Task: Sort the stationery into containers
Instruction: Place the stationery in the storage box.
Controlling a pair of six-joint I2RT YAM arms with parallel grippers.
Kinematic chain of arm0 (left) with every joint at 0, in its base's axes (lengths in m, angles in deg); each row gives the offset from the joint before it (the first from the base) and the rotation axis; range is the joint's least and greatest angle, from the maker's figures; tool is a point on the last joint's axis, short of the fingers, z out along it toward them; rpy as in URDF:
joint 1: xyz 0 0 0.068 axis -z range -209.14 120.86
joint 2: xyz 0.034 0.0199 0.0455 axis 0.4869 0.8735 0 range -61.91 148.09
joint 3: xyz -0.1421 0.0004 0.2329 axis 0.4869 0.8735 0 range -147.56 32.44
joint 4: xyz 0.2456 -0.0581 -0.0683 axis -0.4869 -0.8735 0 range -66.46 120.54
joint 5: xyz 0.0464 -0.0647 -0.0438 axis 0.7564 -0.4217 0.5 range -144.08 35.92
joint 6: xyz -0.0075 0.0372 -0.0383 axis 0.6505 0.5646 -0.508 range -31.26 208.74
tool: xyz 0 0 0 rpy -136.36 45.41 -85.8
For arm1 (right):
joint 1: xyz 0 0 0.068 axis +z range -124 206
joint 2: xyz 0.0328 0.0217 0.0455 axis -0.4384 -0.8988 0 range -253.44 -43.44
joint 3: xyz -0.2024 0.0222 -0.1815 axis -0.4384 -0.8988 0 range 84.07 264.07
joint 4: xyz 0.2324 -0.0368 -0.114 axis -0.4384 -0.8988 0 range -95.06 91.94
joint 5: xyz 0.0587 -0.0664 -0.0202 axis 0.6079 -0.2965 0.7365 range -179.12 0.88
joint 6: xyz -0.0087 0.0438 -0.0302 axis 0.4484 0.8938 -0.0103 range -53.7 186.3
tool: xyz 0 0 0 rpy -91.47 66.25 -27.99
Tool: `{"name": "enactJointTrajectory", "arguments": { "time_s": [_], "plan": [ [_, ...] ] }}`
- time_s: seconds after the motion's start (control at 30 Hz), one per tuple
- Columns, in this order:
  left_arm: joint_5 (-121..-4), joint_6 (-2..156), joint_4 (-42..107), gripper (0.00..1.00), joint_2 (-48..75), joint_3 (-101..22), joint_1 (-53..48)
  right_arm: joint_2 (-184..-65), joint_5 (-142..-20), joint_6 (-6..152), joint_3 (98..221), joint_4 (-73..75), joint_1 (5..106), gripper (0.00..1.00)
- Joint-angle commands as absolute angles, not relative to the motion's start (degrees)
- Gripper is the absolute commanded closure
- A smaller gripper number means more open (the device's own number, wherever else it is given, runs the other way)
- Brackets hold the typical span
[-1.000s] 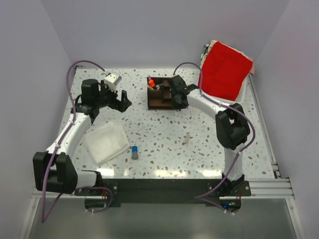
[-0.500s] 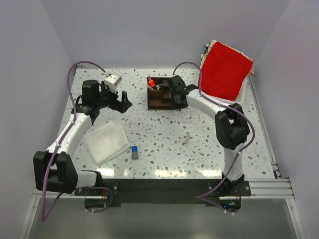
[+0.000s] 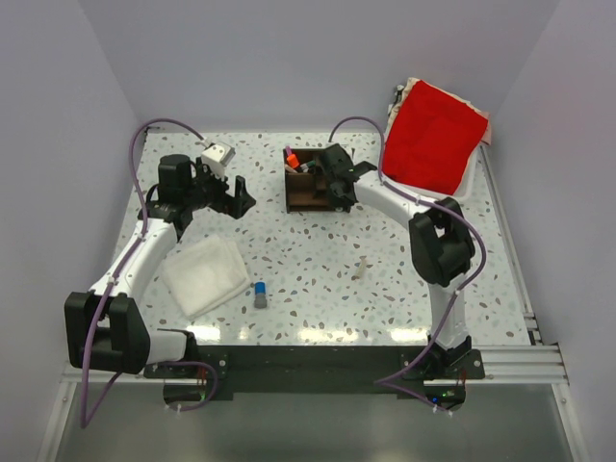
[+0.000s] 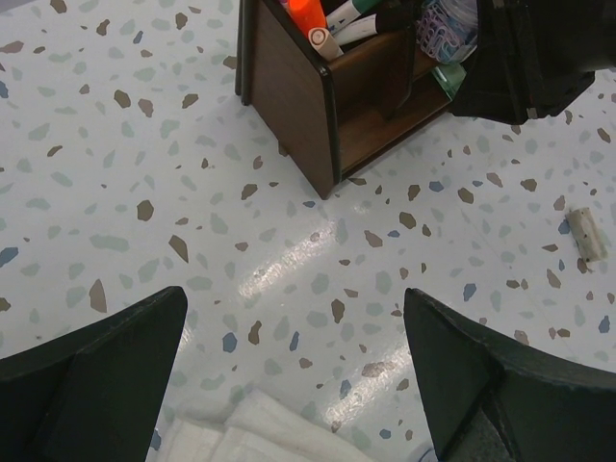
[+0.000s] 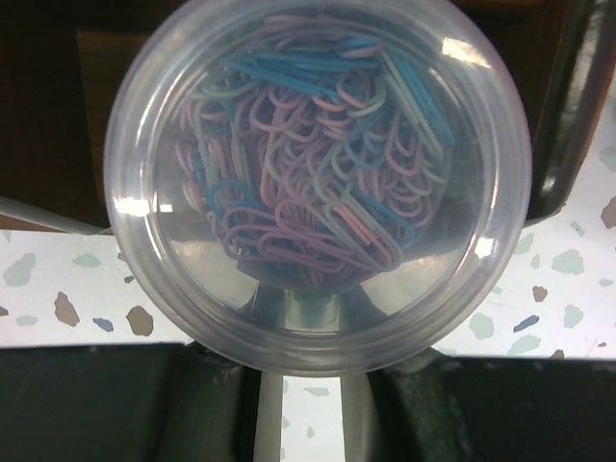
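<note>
**A:** How did the table [image 3: 318,279] look?

**B:** The organizer [image 3: 300,195] sat by the middle of the far edge. A cloth [image 3: 204,276] lay toward the near left corner.

**A:** And the arms?

**B:** The left gripper [image 4: 298,375] hung spread wide and empty, left of the organizer. The right gripper [image 3: 327,181] was at the organizer's right side, pinching the pot [image 5: 318,183] of paper clips over a compartment. I couldn't tell whether the pot touched the wood.

**A:** So the pot was being placed?

**B:** I judged so. The next move called for lowering it squarely in, then spreading the fingers.

**A:** What else was there?

**B:** A highlighter [image 4: 306,13] was already in the organizer. A stick [image 3: 260,295] lay loose beside the cloth near the near edge. A small pale piece [image 3: 361,269] lay loose to its right.
</note>
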State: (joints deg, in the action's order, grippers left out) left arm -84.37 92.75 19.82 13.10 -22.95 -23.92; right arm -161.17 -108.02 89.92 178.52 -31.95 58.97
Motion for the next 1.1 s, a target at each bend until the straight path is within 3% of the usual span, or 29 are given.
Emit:
{"name": "enactJointTrajectory", "arguments": {
  "time_s": [0.0, 0.03, 0.23, 0.33, 0.57, 0.77, 0.97, 1.07],
  "plan": [
    [-85.55, 91.99, 22.45, 0.0, 12.98, -22.66, -24.48, -161.92, -111.01, 90.56, 182.15, -27.07, 59.31, 0.9],
    [-85.55, 91.99, 22.45, 0.0, 12.98, -22.58, -24.48, -162.27, -111.27, 90.47, 182.33, -26.98, 59.31, 0.83],
    [-85.64, 91.81, 22.63, 0.0, 13.06, -22.31, -24.48, -163.23, -112.5, 89.68, 182.94, -26.19, 59.31, 0.75],
    [-85.64, 91.81, 22.36, 0.0, 13.06, -22.31, -24.48, -163.59, -112.77, 89.5, 182.68, -26.19, 59.31, 0.65],
    [-85.72, 91.81, 22.63, 0.0, 13.06, -22.31, -24.48, -162.97, -111.89, 89.24, 181.36, -25.93, 59.4, 0.65],
    [-86.25, 91.46, 22.71, 0.0, 13.15, -22.4, -24.48, -162.18, -111.71, 89.33, 181.01, -26.36, 59.31, 0.5],
    [-86.34, 91.28, 22.89, 0.0, 13.07, -22.4, -24.48, -160.69, -111.45, 89.94, 178.91, -26.89, 59.31, 0.49],
    [-86.25, 91.37, 22.98, 0.0, 13.06, -22.4, -24.48, -160.25, -110.92, 90.29, 178.03, -27.42, 59.4, 0.55]
  ]
}}
